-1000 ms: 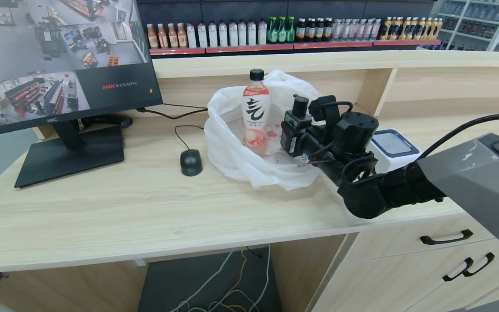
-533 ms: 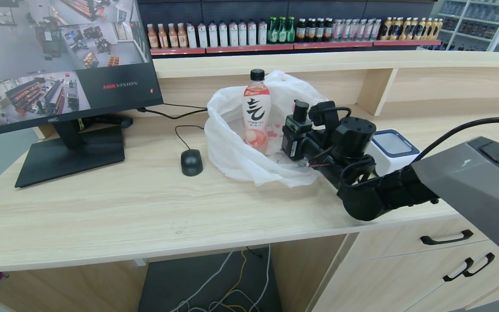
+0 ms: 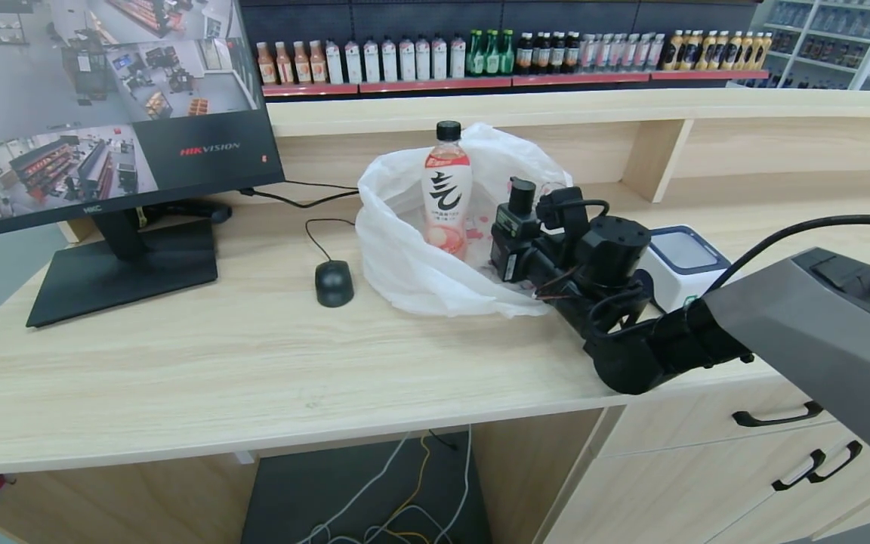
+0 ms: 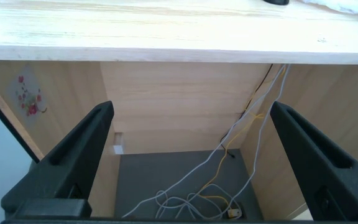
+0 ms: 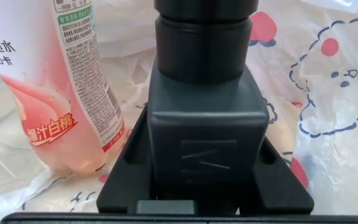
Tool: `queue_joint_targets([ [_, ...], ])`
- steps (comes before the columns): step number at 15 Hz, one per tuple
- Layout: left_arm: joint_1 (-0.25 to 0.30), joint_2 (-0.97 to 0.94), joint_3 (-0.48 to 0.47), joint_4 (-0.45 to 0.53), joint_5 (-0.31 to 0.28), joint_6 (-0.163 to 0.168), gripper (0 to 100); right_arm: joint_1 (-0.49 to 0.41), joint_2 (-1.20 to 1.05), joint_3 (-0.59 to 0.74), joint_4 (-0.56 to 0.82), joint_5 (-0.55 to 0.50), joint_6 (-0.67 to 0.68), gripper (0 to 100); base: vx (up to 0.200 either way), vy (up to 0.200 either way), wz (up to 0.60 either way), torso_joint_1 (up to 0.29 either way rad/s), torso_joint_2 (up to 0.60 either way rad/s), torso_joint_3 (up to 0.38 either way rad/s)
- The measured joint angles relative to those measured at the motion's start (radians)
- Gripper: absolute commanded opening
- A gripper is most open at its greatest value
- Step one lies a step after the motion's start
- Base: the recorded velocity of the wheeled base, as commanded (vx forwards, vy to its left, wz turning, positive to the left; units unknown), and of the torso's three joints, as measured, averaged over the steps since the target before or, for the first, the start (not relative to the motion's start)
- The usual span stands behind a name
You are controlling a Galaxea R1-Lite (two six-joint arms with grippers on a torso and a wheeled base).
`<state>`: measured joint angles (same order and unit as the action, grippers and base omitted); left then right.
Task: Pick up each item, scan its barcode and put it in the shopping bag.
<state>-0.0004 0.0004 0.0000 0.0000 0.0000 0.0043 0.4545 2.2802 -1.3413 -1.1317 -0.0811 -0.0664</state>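
Dark bottle clamped by right end effector w/in shopping bag.

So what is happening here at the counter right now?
The right gripper holds a dark bottle with a black cap upright in the open mouth of the white shopping bag on the wooden counter. A pink drink bottle already stands in the bag beside it. The scanner sits on the counter next to the bag. The left gripper is held open in front of the counter edge and holds nothing.
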Motion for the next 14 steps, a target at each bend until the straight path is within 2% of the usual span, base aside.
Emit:
queue_joint_targets([
  [8,0.0,0.0,0.0,0.0,0.0,0.0,100,-0.002,0.006,0.005,0.002,0.006,0.001,0,0.0,0.0,0.0,0.0,0.0,0.0],
  [9,0.0,0.0,0.0,0.0,0.0,0.0,100,-0.003,0.006,0.005,0.002,0.008,0.001,100,0.0,0.0,0.0,0.0,0.0,0.0],
  [14,0.0,0.0,0.0,0.0,0.0,0.0,100,0.001,0.006,0.004,-0.048,-0.004,0.0,100,0.0,0.0,0.0,0.0,0.0,0.0],
])
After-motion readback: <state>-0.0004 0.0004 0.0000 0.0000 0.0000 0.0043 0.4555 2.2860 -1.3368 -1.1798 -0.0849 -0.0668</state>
